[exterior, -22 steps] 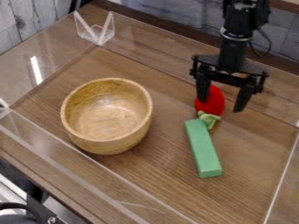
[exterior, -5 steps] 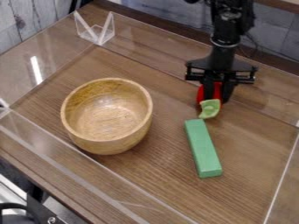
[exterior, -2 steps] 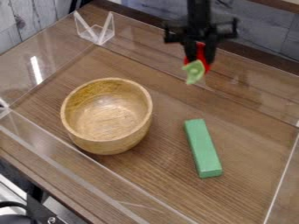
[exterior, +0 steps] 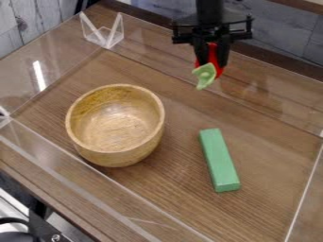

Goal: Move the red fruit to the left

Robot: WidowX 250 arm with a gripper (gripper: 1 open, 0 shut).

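Red fruit (exterior: pixel 207 68) gripped in closed claw (exterior: pixel 213 59), arm pointing down, raised above table (exterior: pixel 139 184).

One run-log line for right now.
gripper: shut on red fruit | fruit: lifted off table | wooden bowl: empty | green block: flat

The arm above the gripper (exterior: pixel 212 47) runs out of the top edge of the picture, so only its lowest dark section shows. The red fruit (exterior: pixel 210 68) sits between the gripper's closed fingers, which cover much of its red body; the green leafy cap hanging below them is the clearest part, and its details are too small to make out. Far below and left of the gripper, dark objects at the lower left corner are cut off and cannot be identified. The bench (exterior: pixel 151 90) continues past the right and bottom edges.
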